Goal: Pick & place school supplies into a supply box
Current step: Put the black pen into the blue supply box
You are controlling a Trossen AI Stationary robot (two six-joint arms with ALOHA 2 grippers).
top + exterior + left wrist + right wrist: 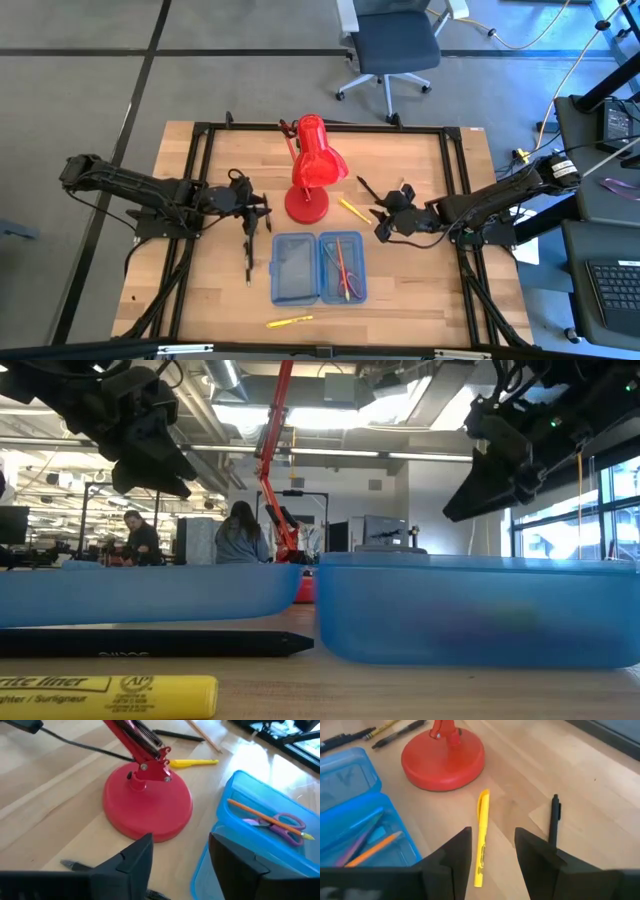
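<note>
Over the wooden table (200, 310), my right gripper (492, 862) hangs with its fingers apart and nothing between them, lined up above the yellow highlighter (481, 837) that lies just off the red desk lamp (312, 170); I judge this not to be the approach for the next pick, though the marker sits squarely in the gap. A black pen (554, 817) lies close beside it, near enough that a careless descent could nudge it. My left gripper (180, 857) also stands open and empty, near the lamp's base and just beside the blue pencil case (320, 268), which lies opened flat at the table's middle. Its right half already holds an orange pencil (255, 812) and the purple-handled scissors (287, 825); the left half looks bare. More pens (248, 258) wait on the left, and a second yellow highlighter (290, 322) lies at the table's front edge, so the job appears well short of finished.
</note>
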